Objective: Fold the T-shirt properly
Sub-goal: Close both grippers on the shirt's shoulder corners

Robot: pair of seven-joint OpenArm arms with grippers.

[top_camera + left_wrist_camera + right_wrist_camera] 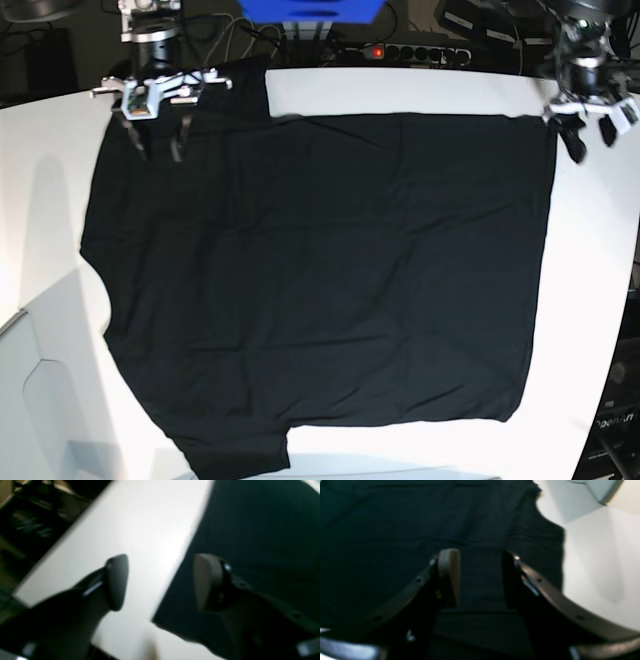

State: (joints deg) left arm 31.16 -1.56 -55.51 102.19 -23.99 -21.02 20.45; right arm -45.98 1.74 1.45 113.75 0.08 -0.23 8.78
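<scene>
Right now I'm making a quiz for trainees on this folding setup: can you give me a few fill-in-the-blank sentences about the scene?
1. The T-shirt lies spread out on a ____ table.
2. In the left wrist view, the left gripper has one finger over the table and the other over the ____.
3. Both the left gripper and the right gripper have their jaws ____.
4. The T-shirt's colour is ____.

Missing words: white; T-shirt; open; black

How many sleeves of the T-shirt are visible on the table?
2. One sleeve lies at the far edge beside the right gripper; the other sleeve lies at the T-shirt's near edge.
</scene>
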